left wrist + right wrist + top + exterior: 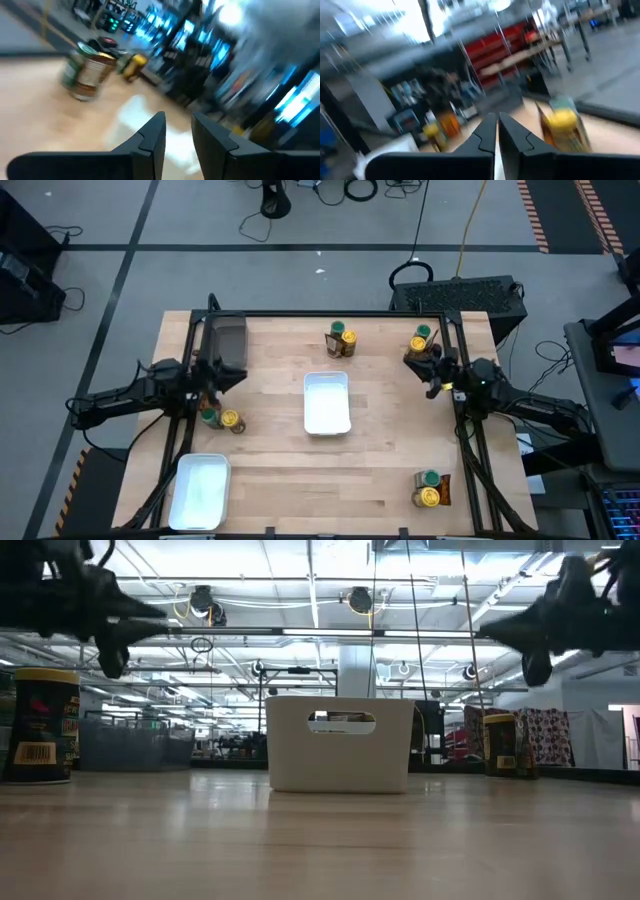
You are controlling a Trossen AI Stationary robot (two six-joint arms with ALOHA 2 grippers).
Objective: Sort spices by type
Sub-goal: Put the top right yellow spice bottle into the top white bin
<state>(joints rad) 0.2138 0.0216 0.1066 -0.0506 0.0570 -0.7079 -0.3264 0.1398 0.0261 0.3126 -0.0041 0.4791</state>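
The spices stand in pairs on the wooden table: a green-lid jar (210, 418) and a yellow-lid jar (232, 420) at the left, two jars (343, 338) at the far middle, two (420, 340) at the far right, and two (429, 488) with an orange-brown packet at the near right. My left gripper (230, 376) (177, 117) hovers level above the table's left side, open by a narrow gap, with nothing between its fingers. My right gripper (415, 358) (497, 117) hovers at the far right beside the jars there, shut and empty.
A white tray (327, 402) (340, 745) stands at the table's middle, and another white tray (200, 490) at the near left corner. A dark bin (225, 338) sits at the far left, just beyond my left gripper. Bare wood lies between the trays and the jar pairs.
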